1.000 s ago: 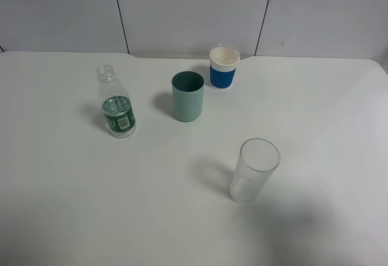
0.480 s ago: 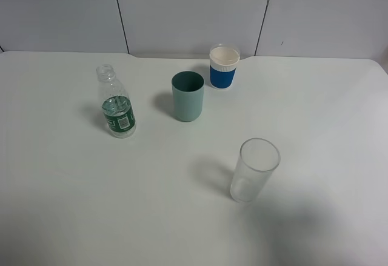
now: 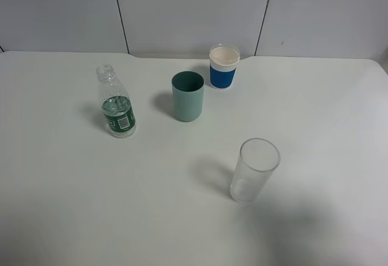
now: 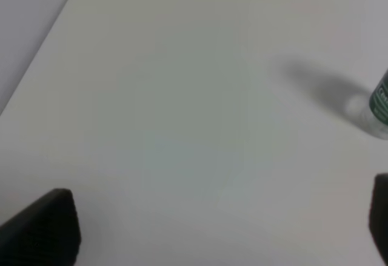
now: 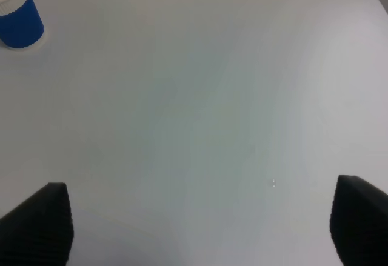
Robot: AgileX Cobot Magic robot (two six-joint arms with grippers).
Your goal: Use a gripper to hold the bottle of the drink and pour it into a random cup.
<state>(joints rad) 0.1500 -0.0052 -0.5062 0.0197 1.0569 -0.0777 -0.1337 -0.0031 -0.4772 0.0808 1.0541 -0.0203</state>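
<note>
1. The bottle of the drink (image 3: 117, 105) is stood upright, uncapped, toward the table's (image 3: 315, 102) left edge.
2. The cup (image 3: 188, 96) is placed beside it; a white-and-blue cup (image 3: 224, 67) is set near the back edge.
3. A clear glass (image 3: 254, 170) is positioned nearer the front.
4. Both the left gripper (image 4: 212, 229) and right gripper (image 5: 200, 223) are held wide apart, empty.

Even, soft light; faint shadows fall toward the left; both wrist views blurred.
</note>
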